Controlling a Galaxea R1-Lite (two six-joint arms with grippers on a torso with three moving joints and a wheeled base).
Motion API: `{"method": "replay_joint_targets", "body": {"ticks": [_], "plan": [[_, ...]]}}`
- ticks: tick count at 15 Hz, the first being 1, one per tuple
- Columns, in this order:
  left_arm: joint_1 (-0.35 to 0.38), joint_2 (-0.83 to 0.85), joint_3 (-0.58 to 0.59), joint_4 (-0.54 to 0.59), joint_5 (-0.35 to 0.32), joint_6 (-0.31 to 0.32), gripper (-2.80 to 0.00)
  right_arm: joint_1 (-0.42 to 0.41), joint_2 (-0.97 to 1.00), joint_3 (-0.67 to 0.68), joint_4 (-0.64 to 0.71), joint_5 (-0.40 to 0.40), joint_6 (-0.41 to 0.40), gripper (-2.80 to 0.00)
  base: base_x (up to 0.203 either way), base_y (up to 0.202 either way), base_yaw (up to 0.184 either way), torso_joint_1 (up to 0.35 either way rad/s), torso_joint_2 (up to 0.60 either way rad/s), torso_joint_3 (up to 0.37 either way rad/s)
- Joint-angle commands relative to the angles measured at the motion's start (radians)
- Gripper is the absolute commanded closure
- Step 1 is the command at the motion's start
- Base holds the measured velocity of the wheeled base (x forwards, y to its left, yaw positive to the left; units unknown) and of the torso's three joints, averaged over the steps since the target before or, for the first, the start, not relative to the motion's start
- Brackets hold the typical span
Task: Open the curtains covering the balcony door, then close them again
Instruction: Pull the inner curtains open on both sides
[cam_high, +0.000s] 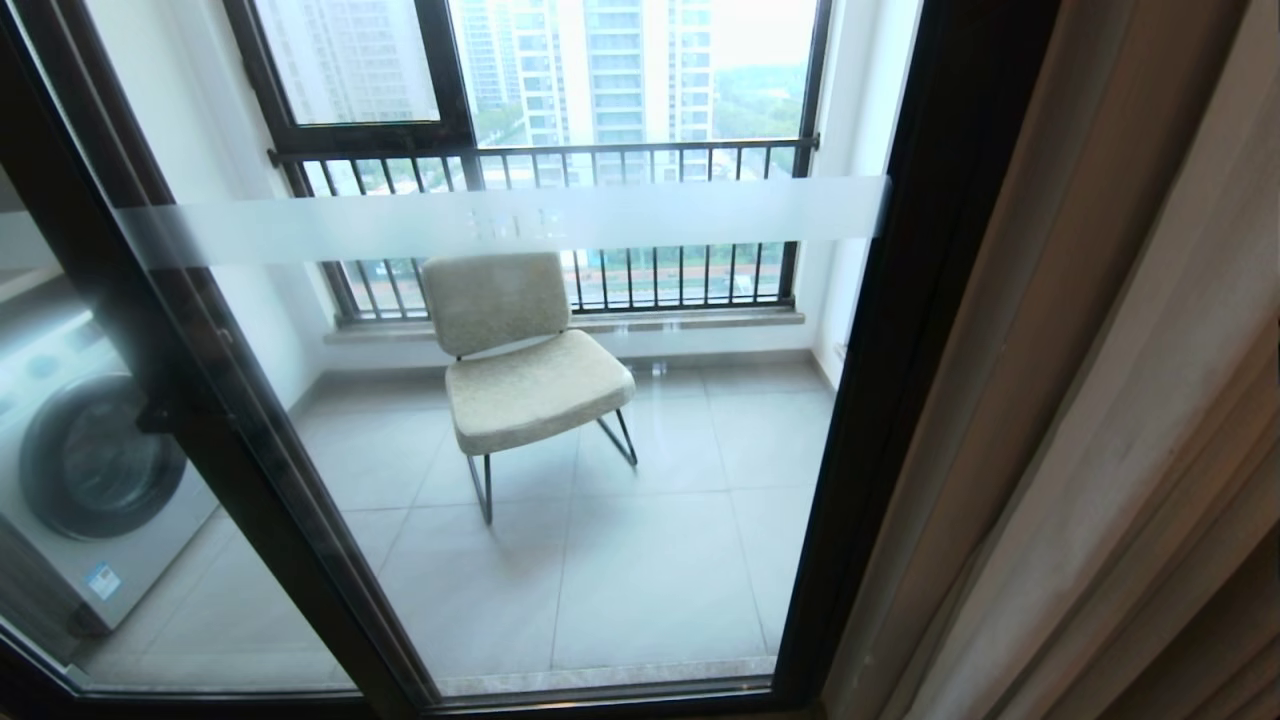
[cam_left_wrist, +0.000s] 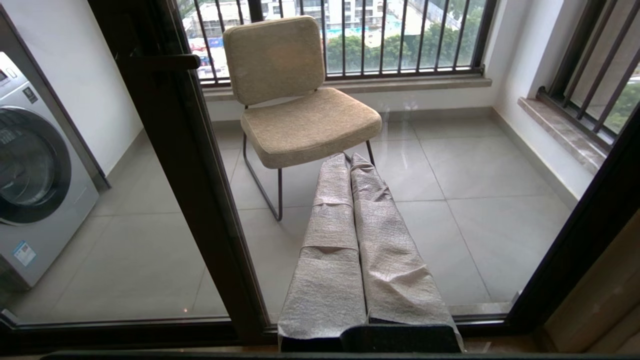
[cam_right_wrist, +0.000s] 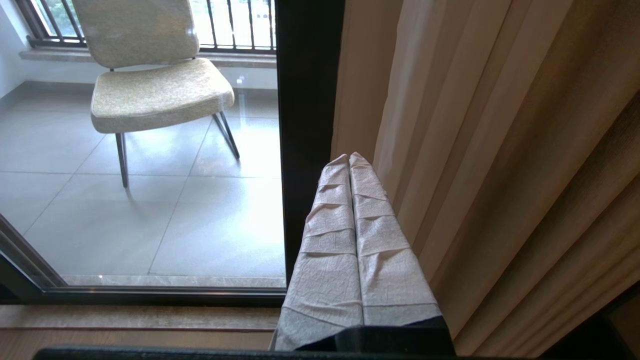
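The curtains (cam_high: 1080, 400) hang bunched right of the balcony door (cam_high: 560, 420). Facing that door, the left gripper (cam_left_wrist: 349, 159) and right gripper (cam_right_wrist: 349, 158) are both pressed closed, empty.

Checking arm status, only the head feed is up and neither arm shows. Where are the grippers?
Observer: The right gripper is shut and empty, pointing at the door frame right beside the curtains.
Operator: Touching the fabric?
Observer: Can't tell; the tips sit close to the nearest fold.
Operator: And the left one?
Observer: The left gripper is shut too, facing the glass of the balcony door, toward the chair.
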Motion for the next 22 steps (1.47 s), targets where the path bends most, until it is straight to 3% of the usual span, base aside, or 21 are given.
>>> {"method": "replay_joint_targets", "body": {"ticks": [1,12,19,22], "plan": [[0.001,0.0,0.0,-0.001,0.0,0.0,0.0,0.0,0.0,0.0,0.0,0.0,-0.001,0.0,0.0,0.0,0.0,0.0,0.0,0.0],[0.001,0.0,0.0,-0.001,0.0,0.0,0.0,-0.001,0.012,-0.005,-0.006,-0.001,-0.03,0.0,0.0,0.0,0.0,0.0,0.0,0.0],[0.001,0.0,0.0,-0.001,0.0,0.0,0.0,-0.003,0.123,-0.169,-0.01,0.033,-0.029,0.0,0.0,0.0,0.0,0.0,0.0,0.0],[0.0,0.0,0.0,-0.001,0.0,0.0,0.0,-0.019,0.224,-0.231,-0.07,0.033,-0.028,0.0,0.0,0.0,0.0,0.0,0.0,0.0]]}}
